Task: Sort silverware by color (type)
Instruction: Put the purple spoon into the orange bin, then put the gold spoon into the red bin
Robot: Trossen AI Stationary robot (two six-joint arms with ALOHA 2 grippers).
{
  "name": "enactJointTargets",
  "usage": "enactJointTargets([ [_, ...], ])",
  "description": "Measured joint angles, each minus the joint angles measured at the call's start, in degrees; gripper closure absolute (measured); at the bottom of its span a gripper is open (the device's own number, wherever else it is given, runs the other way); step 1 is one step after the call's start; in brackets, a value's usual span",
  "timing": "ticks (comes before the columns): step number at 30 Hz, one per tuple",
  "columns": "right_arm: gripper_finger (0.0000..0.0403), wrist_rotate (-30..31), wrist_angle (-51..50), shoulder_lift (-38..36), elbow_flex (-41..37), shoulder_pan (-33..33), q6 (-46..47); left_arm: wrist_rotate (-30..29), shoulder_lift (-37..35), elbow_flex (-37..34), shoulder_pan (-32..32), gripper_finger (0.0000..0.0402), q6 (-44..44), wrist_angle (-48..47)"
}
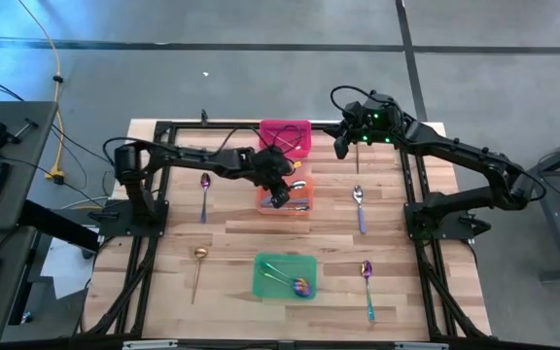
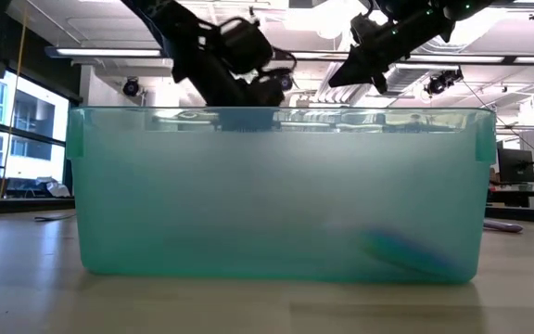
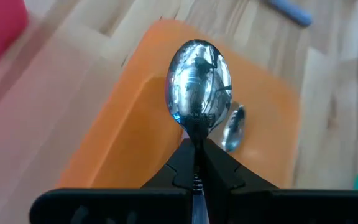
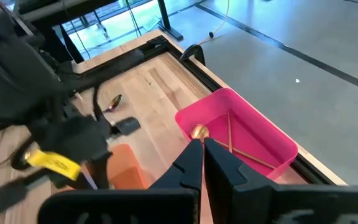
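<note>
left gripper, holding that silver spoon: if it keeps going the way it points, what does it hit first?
Probably the orange bin: the left gripper points its silver spoon down into it, toward another spoon inside. Depth is unclear.

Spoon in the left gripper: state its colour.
Mirror silver spoon with a lavender-blue handle, clamped in the left gripper; the left wrist view shows it best.

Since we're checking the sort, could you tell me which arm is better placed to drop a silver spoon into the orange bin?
Left: its gripper already holds a silver spoon over the orange bin.
</note>
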Motion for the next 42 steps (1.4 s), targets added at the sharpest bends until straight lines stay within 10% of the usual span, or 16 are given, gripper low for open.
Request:
enactJointTargets([
  [21, 0.0392, 13.8, -10.3, 10.2, 0.0, -4.7, 7.9, -0.8, -3.2, -0.4, 2.2, 0.0367, -1.5, -2.8],
  [32, 0.0297, 18.6, -18.6, 20.0, 0.0, -13.6, 16.1, -3.1, -19.8, -20.4, 5.5, 0.04, -7.4, 19.5],
  [42, 0.0289, 18.9, -15.9, 30.5, 0.0, -17.3, 21.4, -5.7, -28.6, -30.5, 7.6, 0.0401, -11.8, 24.3],
])
